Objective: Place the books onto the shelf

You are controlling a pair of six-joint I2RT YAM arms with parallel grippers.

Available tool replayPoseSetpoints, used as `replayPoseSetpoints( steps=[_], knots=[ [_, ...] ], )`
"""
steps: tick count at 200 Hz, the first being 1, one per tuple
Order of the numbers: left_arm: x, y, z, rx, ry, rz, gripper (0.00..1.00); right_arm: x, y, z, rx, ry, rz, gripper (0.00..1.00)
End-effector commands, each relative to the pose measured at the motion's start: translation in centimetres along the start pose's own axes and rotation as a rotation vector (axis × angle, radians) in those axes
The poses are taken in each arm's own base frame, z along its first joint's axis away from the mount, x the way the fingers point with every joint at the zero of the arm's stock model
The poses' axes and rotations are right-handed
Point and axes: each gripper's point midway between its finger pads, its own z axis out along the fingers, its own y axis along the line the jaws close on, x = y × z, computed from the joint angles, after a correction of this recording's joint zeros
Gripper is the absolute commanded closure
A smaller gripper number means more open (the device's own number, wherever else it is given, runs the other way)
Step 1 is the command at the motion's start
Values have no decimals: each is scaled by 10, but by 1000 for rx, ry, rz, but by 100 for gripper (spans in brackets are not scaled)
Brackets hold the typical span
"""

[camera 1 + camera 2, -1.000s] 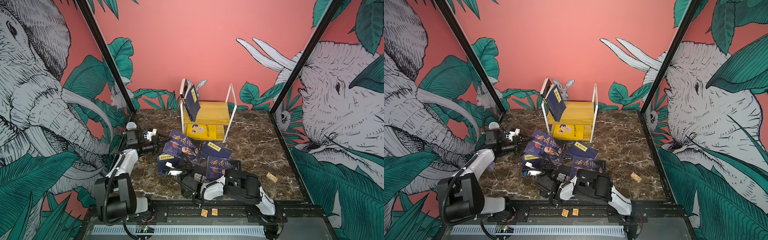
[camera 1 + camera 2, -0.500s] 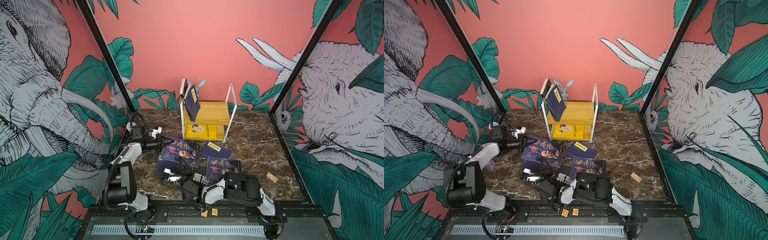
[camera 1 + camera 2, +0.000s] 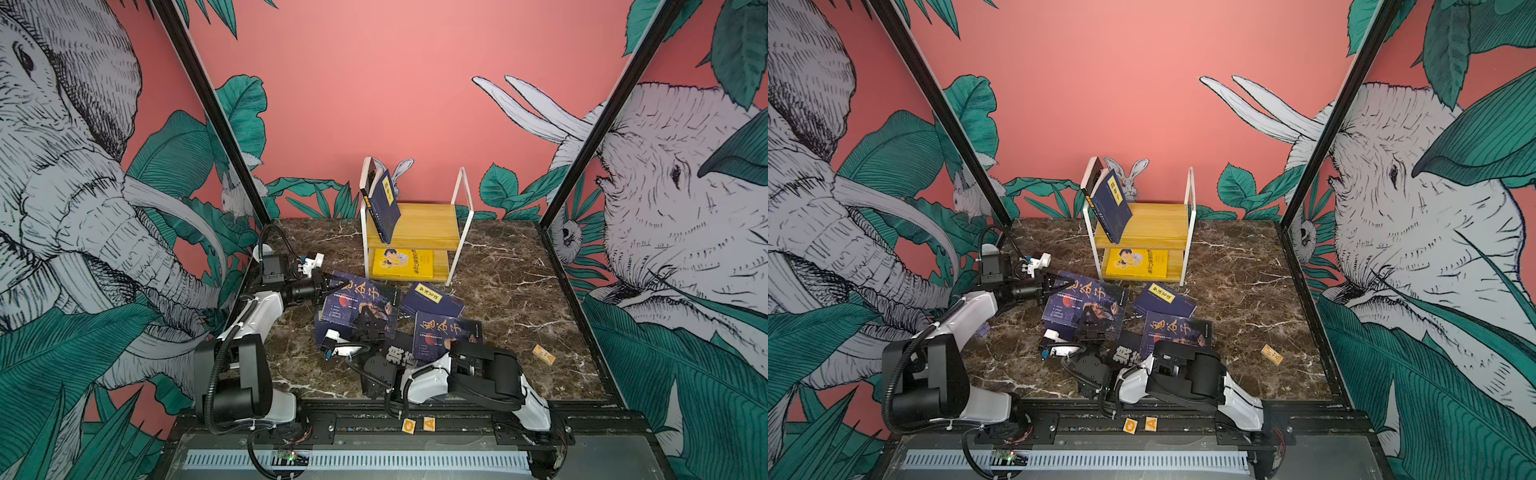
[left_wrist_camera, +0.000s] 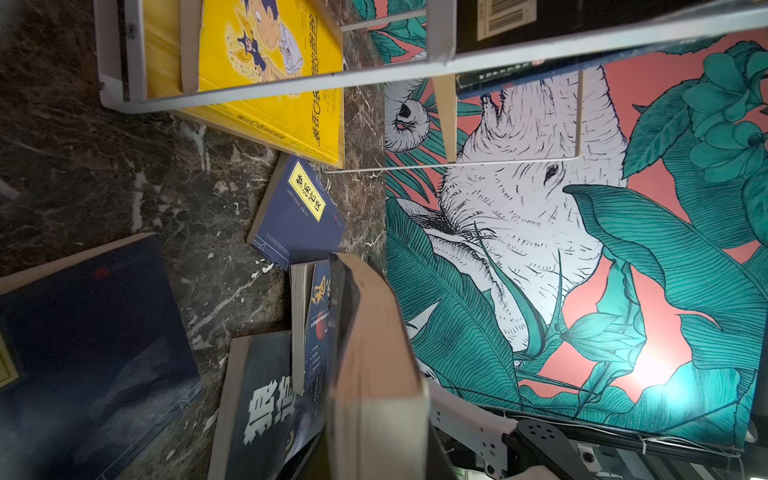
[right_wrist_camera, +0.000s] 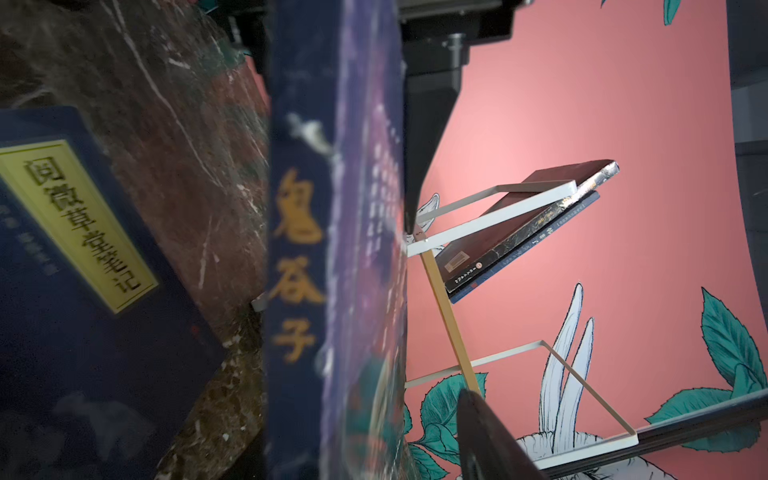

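A dark and a navy paperback (image 3: 384, 205) lean on the upper board of the shelf (image 3: 432, 228) and a yellow book lies on the lower one, centre back in both top views: 3 of 8 look done. On the marble tabletop (image 3: 519, 291) below are 5 more: the purple book (image 3: 353, 297), its purple twin (image 3: 446, 336), a navy book (image 3: 432, 297), a black wolf book (image 3: 397, 357), and another navy book (image 5: 83, 270) in the right wrist view. The left gripper (image 3: 330, 286) pinches the purple book's left corner, tilting it; the right gripper (image 3: 370, 318), at its lower edge, has jaws spread.
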Motion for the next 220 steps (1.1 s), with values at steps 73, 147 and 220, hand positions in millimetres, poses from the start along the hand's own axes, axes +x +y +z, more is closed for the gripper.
replayPoseSetpoints(
  steps=[73,147,220],
  knots=[
    [17,-14,-2,50,8,26,100,19,-30,38,98,114,74,37],
    [13,-8,-3,-24,0,83,52,43,-33,36,85,124,30,100],
    [19,0,-17,-187,-75,369,12,84,-30,29,42,118,-61,100]
  ],
)
